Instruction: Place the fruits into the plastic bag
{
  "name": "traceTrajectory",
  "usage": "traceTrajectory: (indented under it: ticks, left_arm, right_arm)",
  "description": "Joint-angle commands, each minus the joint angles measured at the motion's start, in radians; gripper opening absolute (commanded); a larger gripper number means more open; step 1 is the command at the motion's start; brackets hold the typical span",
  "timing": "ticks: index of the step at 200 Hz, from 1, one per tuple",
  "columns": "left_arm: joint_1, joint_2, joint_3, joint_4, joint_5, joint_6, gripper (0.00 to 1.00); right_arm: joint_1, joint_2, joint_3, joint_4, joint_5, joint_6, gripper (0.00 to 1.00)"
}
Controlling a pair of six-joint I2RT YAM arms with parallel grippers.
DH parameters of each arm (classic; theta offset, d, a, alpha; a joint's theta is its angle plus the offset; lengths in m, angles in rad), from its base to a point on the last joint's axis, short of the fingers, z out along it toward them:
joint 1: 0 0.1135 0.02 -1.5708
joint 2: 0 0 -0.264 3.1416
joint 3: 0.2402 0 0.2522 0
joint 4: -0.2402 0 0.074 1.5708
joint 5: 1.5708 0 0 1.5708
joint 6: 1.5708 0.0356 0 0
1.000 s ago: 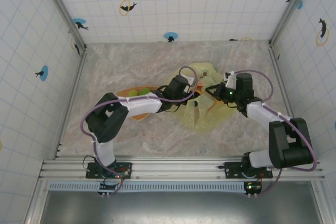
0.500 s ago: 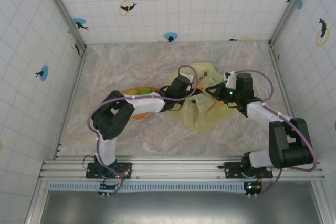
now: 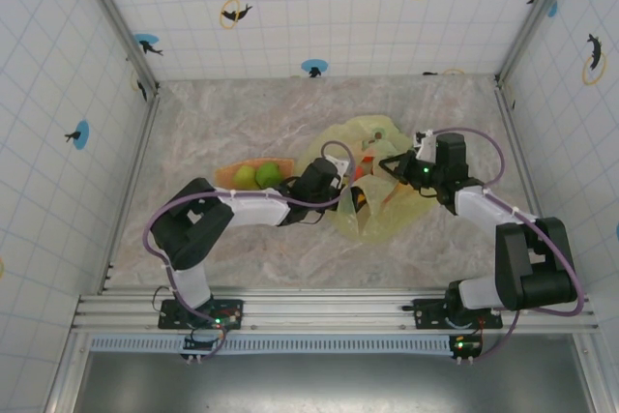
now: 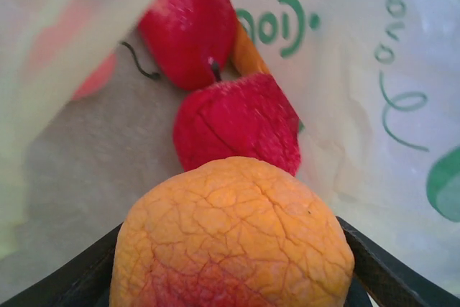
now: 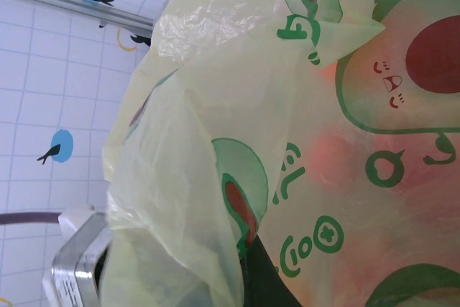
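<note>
Orange fruit (image 4: 233,239) close under left wrist camera, between left jaws standing wide; gripped or let go, cannot tell. Just beyond it, two red fruits (image 4: 237,124) touching each other, all inside plastic bag (image 3: 379,218) on worktop (image 3: 242,123). Right jaws together, clamped on bag rim, mouth open toward left arm. Two green fruits (image 3: 245,178) on plate (image 3: 224,174), outside bag, left of mouth. Left arm nearer, so likely its pick next.
</note>
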Motion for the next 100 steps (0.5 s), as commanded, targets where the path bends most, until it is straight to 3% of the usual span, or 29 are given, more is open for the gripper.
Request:
traceTrajectory:
  ticks: [1,61,100]
  left_arm:
    - [-0.027,-0.007,0.003,0.052,0.035,0.038,0.68]
    - [-0.059,0.054,0.04,0.03,0.065,0.059,0.73]
    - [-0.059,0.021,0.04,-0.01,0.024,0.099,0.79]
  right_arm:
    - [0.0,-0.01,0.026,0.016,0.007,-0.001,0.0]
    - [-0.003,-0.015,0.023,0.004,0.01,-0.01,0.0]
    - [-0.005,-0.013,0.017,0.008,0.008,-0.011,0.0]
